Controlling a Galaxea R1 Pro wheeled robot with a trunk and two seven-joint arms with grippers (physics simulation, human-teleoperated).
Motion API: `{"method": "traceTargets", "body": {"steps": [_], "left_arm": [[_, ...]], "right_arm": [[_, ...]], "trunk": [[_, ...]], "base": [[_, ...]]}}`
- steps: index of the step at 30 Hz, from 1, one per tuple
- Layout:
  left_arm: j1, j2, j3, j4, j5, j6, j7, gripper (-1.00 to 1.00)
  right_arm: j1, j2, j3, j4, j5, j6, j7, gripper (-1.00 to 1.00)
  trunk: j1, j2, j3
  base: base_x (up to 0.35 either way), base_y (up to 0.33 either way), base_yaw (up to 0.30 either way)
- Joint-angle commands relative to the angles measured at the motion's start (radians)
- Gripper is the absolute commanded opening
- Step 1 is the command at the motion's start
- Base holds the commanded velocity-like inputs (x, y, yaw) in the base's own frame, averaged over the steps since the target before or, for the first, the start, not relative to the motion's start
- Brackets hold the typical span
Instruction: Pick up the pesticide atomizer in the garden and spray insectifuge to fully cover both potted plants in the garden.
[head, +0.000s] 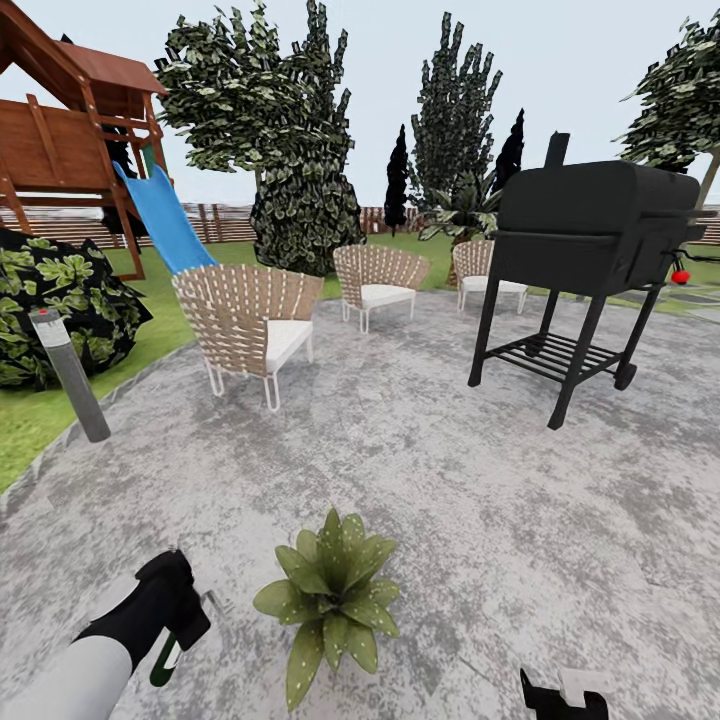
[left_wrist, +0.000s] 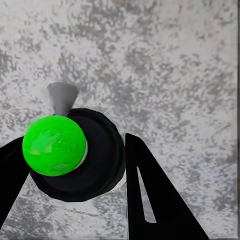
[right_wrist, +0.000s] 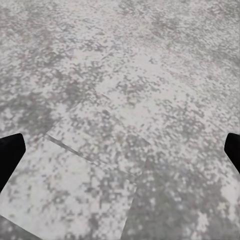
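The robot stands on the round stone patio (head: 420, 450) in the garden. One potted plant (head: 330, 595) sits low on the stones right in front of it, so let us use that plant as our landmark.

Far to the left of the plant, at the patio's edge, is a grey lamp post (head: 70, 375), with a big dark bush (head: 60, 300) behind it. Closer in, just left of the plant, is the left claw (head: 180, 625). It is clenched around the pesticide atomizer (head: 165, 660), a slim dark-green bottle with a white band that hangs down from the claw. In the left wrist view the bottle (left_wrist: 75, 155) sits snug between the two black fingers (left_wrist: 155, 195), with a bright green ball on it and a small grey nozzle sticking out over the stones.

So I think picking up is done, and the spraying step is in hand. The nozzle seems to face the bare stones, not the leaves. Next the claw should turn the bottle toward the plant, staying close beside it, and spray all over it. The second plant is not to be seen here, so the robot will have to look for it after.

Behind the plant stand wicker chairs (head: 255, 320), and to the right behind it a black grill (head: 585, 255).

To the right of the plant, low down, is the right claw (head: 565, 700). It is spread wide and holds nothing.
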Motion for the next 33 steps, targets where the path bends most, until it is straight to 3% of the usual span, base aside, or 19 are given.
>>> {"method": "traceTargets", "body": {"steps": [1,7,15,18,21,22,23,28,33], "left_arm": [[0.006,0.0,0.0,-0.002,-0.006,0.003,-0.007,-1.0],[0.024,-0.001,0.0,-0.002,0.039,0.003,-0.007,-1.0],[0.045,0.004,0.0,-0.001,0.041,0.001,-0.005,-1.0],[0.084,0.002,0.008,-0.002,0.044,-0.001,0.027,-1.0],[0.092,-0.013,0.009,-0.003,0.103,-0.02,0.049,-1.0],[0.094,-0.022,0.008,-0.011,0.141,-0.034,0.07,-1.0],[0.094,-0.029,0.007,-0.014,0.151,-0.038,0.08,-1.0],[0.084,-0.054,0.001,-0.018,0.159,-0.036,0.082,-1.0],[0.083,-0.034,-0.003,-0.014,0.148,-0.038,0.072,-1.0]], "right_arm": [[-0.001,0.0,-0.004,0.001,-0.003,-0.003,0.003,1.0],[-0.001,0.0,-0.004,0.001,-0.003,-0.003,0.003,1.0],[-0.001,0.0,-0.004,0.001,-0.003,-0.003,0.003,1.0],[-0.001,0.0,-0.003,0.001,-0.003,-0.003,0.004,1.0],[-0.001,0.0,-0.003,0.001,-0.003,-0.003,0.003,1.0],[-0.001,0.0,-0.003,0.001,-0.003,-0.003,0.003,1.0],[-0.001,0.0,-0.003,0.002,-0.003,-0.003,0.003,1.0],[-0.001,0.0,-0.003,0.003,-0.003,-0.003,0.002,1.0],[-0.001,0.0,-0.003,0.003,-0.003,-0.003,0.002,1.0]], "trunk": [[0.0,0.0,-0.001],[0.0,0.0,-0.001],[0.0,0.0,-0.001],[0.0,0.0,-0.001],[0.0,0.0,-0.001],[0.0,0.0,-0.001],[0.0,0.0,-0.001],[0.0,0.0,-0.001],[0.0,0.0,-0.001]], "base": [[0.0,0.0,0.0],[0.163,0.134,0.0],[0.057,0.044,0.0],[0.001,0.001,0.0],[0.0,0.0,0.0],[0.0,0.0,0.0],[0.0,0.0,0.0],[0.0,0.0,0.0],[0.0,0.0,0.0]]}}
